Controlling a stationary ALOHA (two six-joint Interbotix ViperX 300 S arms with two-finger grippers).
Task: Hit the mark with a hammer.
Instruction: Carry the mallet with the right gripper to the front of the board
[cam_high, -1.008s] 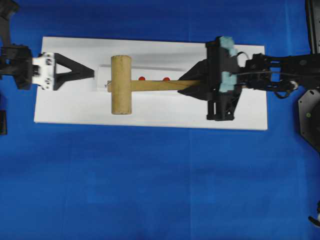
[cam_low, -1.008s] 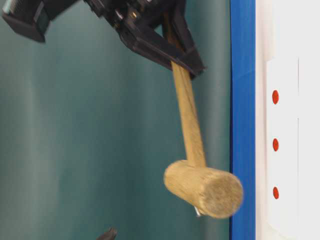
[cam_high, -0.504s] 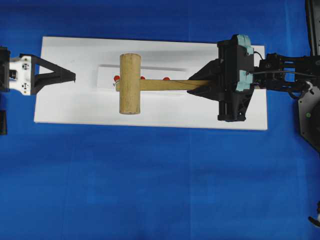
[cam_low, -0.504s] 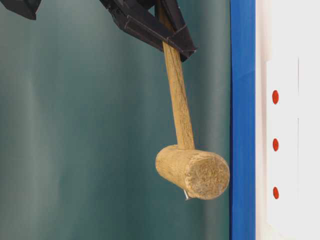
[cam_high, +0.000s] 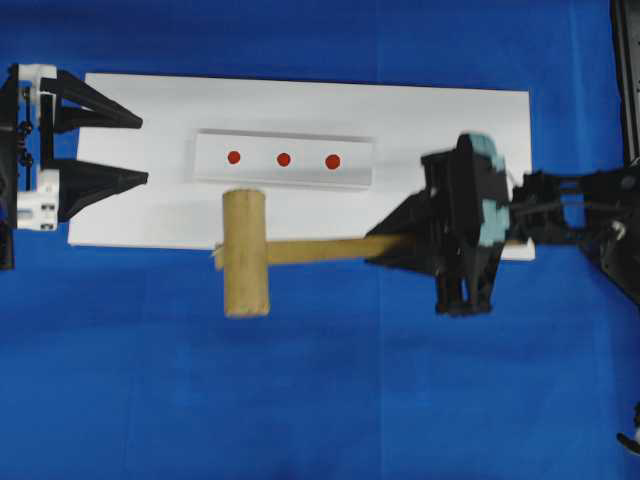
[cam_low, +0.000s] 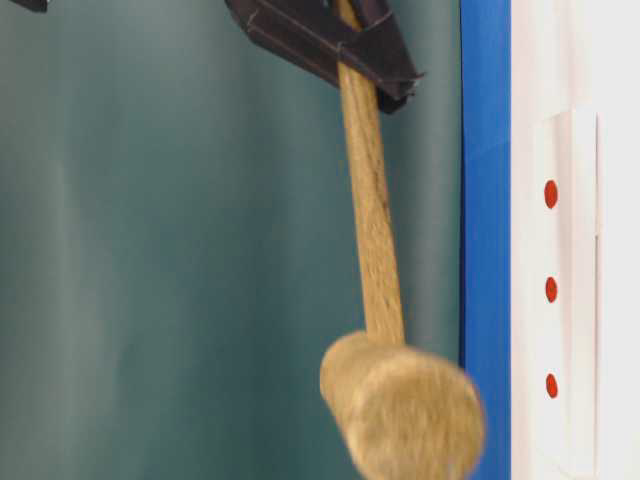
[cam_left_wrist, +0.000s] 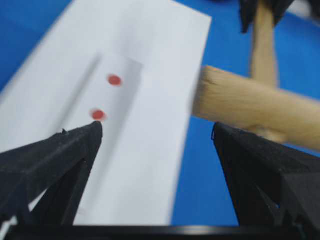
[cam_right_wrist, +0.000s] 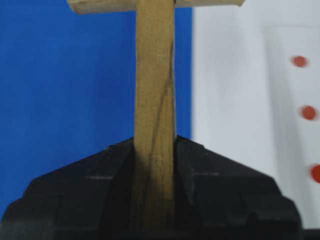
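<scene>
While the white board (cam_high: 440, 120) with its three red marks (cam_high: 283, 159) fills the upper frame, the hammer (cam_high: 246, 253) hangs below it over blue cloth, handle clamped in the right gripper (cam_high: 400, 240). The left gripper (cam_high: 135, 148), upper left, gapes empty; the strike looks unfinished.

We note the hammer (cam_high: 246, 253) is bare light wood, unvarnished and matt; its handle (cam_right_wrist: 154, 100) shows long straight grain with a dark streak, and the head's end face (cam_low: 415, 415) looks rough and fibrous. The right gripper (cam_right_wrist: 154, 165) fingers are matt black plastic, as are the left gripper's (cam_left_wrist: 155, 137). The board (cam_high: 450, 120) is smooth matt white. The strip (cam_high: 284, 160) on it looks slightly glossy, with flat red dots (cam_high: 283, 159). The table cover (cam_high: 300, 400) is matt blue.
</scene>
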